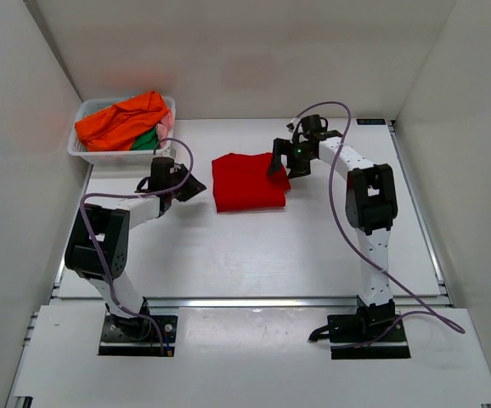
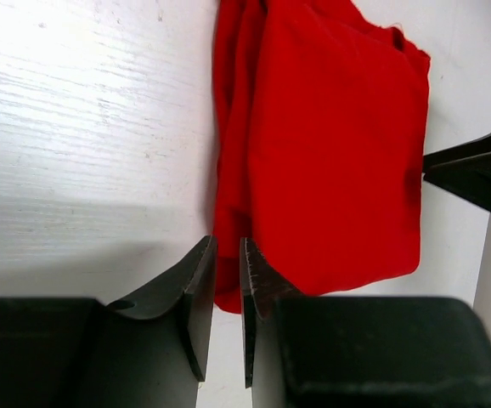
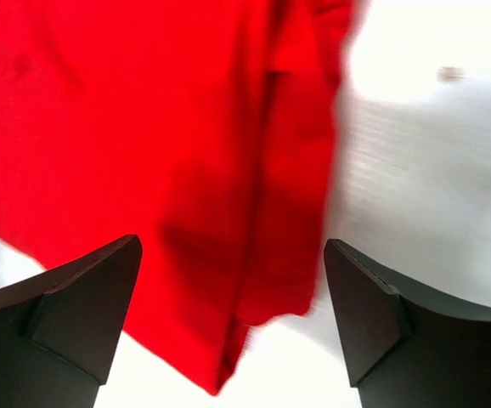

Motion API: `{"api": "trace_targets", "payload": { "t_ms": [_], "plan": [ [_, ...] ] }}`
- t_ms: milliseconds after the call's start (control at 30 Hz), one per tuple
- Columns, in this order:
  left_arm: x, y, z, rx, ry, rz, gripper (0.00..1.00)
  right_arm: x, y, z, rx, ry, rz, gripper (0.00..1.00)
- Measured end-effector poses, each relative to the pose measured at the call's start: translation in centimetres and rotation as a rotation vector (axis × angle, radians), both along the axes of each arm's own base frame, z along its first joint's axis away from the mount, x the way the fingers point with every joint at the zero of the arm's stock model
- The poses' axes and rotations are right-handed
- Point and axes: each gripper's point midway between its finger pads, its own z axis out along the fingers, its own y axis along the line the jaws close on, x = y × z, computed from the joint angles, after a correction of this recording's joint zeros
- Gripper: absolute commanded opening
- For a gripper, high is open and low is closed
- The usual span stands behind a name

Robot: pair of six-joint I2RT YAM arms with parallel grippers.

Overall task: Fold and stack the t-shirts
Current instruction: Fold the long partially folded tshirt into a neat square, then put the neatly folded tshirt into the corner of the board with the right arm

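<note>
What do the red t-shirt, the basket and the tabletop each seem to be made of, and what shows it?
The red t-shirt looks like soft matte cloth: it creases and lies in folded layers. The basket seems white plastic, its wall an open mesh. The tabletop is white with fine grain lines, perhaps painted wood or laminate.

The white table (image 1: 228, 255) had a faint wood grain and carried two things. A red t-shirt (image 1: 247, 183), folded into a rough rectangle, lay flat near the middle, toward the far side. A white mesh basket (image 1: 101, 157) stood in the far left corner, well apart from it.
</note>
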Motion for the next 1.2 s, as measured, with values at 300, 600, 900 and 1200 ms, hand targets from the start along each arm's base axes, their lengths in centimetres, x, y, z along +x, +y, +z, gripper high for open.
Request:
{"api": "trace_targets", "payload": {
  "t_ms": [300, 600, 900, 1200],
  "plan": [
    [-0.2, 0.6, 0.6, -0.004, -0.014, 0.012, 0.29, -2.5, 6.3, -1.6, 0.094, 0.08, 0.129, 0.26],
    [-1.6, 2.4, 4.5, -0.012, -0.094, 0.037, 0.3, -2.4, 3.6, -3.1, -0.046, 0.158, 0.083, 0.0],
    [-3.1, 2.4, 6.3, -0.008, -0.139, 0.005, 0.29, 4.5, -18.9, -2.6, -0.502, 0.013, -0.206, 0.0],
    [-6.3, 0.6, 3.1, 0.005, -0.047, -0.087, 0.29, 9.4, -39.1, -1.9, -0.882, -0.187, -0.364, 0.0]
  ]
}}
